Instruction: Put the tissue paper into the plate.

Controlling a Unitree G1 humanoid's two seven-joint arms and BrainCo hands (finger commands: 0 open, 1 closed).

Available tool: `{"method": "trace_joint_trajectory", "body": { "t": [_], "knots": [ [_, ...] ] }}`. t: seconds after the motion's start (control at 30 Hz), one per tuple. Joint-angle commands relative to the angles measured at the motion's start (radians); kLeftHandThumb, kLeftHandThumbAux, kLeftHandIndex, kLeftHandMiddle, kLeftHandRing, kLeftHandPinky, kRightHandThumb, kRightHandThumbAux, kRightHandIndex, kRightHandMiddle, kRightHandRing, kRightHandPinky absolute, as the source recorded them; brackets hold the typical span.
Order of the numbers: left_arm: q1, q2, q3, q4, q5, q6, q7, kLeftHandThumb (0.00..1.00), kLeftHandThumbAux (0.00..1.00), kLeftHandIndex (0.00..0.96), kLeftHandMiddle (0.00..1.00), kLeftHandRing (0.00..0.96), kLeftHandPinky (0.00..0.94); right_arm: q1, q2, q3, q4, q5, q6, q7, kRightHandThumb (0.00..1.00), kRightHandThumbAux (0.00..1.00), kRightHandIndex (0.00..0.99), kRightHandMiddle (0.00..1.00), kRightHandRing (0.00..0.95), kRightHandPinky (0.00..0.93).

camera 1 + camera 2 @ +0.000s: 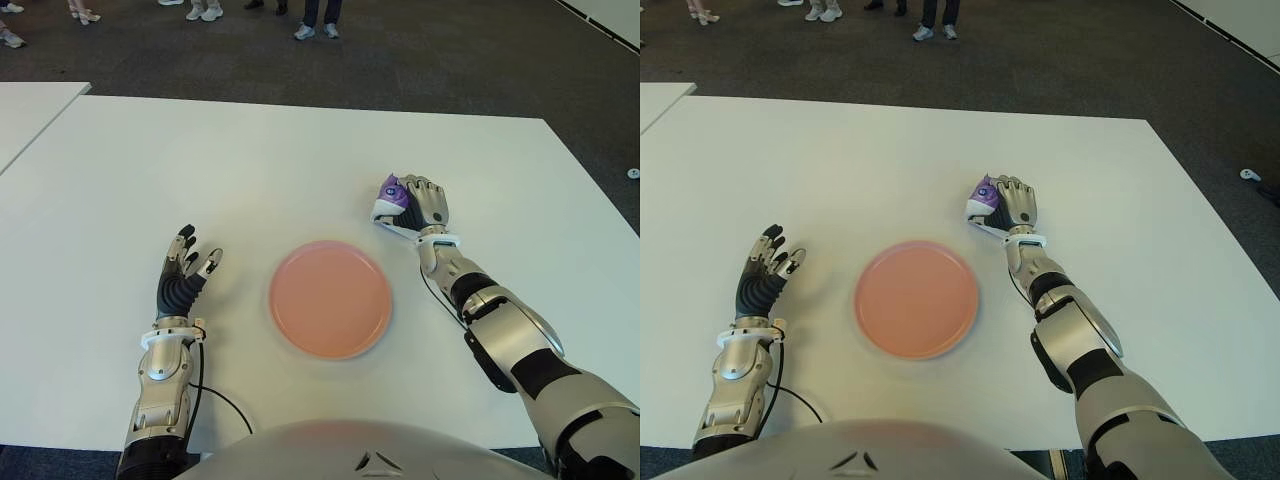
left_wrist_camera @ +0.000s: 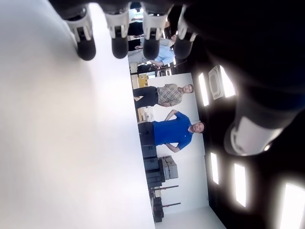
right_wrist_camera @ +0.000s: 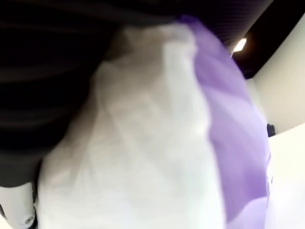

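The right hand (image 1: 420,208) is curled tight around the tissue paper (image 1: 390,197), a small purple and white pack; the fingers (image 1: 428,186) wrap over its top, and the pack shows at the hand's inner side, toward the plate; there is a small mark on the purple face, too small to read; the right wrist view is filled by the pack (image 3: 157,138), white wrapper with a purple band, pressed close against the dark palm; whether the pack touches the bench (image 1: 250,170) or is held just above it cannot be told.

The plate (image 1: 330,298) is pink, round and shallow, with nothing in it; it sits on the white bench near the robot's body, between the two hands; the tissue paper is outside it, near its far right rim and apart from it.

The left hand (image 1: 184,272) shows to the left of the plate, well apart from it, fingers (image 2: 86,45) loosely extended and grasping nothing; the left wrist view shows the fingertips over the white surface.

Beyond the bench lies dark carpet (image 1: 430,70), with the feet (image 1: 318,30) of standing people at its far edge; another white table (image 1: 25,115) shows at far left.
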Motion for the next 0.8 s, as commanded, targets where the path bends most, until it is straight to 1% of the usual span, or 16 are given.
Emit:
{"method": "trace_joint_trajectory", "body": {
  "t": [0.03, 0.2, 0.33, 0.4, 0.5, 0.73, 0.8],
  "knots": [
    [0.008, -0.006, 0.003, 0.032, -0.008, 0.003, 0.009, 0.000, 0.594, 0.000, 0.000, 0.000, 0.000, 0.177, 0.065, 0.004, 0.069, 0.010, -0.029, 0.175, 0.855, 0.677, 0.401, 0.543, 0.886, 0.873],
    [0.006, -0.006, 0.002, 0.040, -0.005, 0.002, 0.011, 0.000, 0.595, 0.000, 0.000, 0.000, 0.000, 0.176, 0.062, -0.006, 0.068, 0.013, -0.040, 0.161, 0.855, 0.677, 0.401, 0.542, 0.889, 0.877],
    [0.003, -0.005, 0.002, 0.043, -0.004, 0.001, 0.011, 0.000, 0.600, 0.000, 0.000, 0.000, 0.000, 0.154, 0.053, -0.021, 0.060, 0.021, -0.051, 0.146, 0.855, 0.677, 0.401, 0.543, 0.889, 0.878],
    [0.003, -0.004, 0.002, 0.043, -0.002, 0.000, 0.011, 0.000, 0.601, 0.000, 0.000, 0.000, 0.000, 0.142, 0.047, -0.033, 0.056, 0.029, -0.056, 0.141, 0.854, 0.678, 0.400, 0.543, 0.888, 0.876],
    [0.000, -0.002, 0.002, 0.048, -0.002, -0.003, 0.010, 0.000, 0.599, 0.000, 0.000, 0.000, 0.000, 0.106, 0.034, -0.070, 0.047, 0.055, -0.075, 0.125, 0.854, 0.678, 0.399, 0.543, 0.887, 0.875],
    [-0.008, -0.001, 0.002, 0.065, 0.000, -0.027, 0.012, 0.000, 0.591, 0.000, 0.000, 0.000, 0.000, 0.079, 0.025, -0.120, 0.031, 0.088, -0.107, 0.087, 0.854, 0.678, 0.398, 0.542, 0.888, 0.877],
    [-0.011, -0.001, 0.003, 0.071, 0.000, -0.033, 0.012, 0.000, 0.588, 0.000, 0.000, 0.000, 0.000, 0.068, 0.018, -0.136, 0.017, 0.099, -0.128, 0.070, 0.854, 0.678, 0.398, 0.541, 0.888, 0.875]
  ]
}}
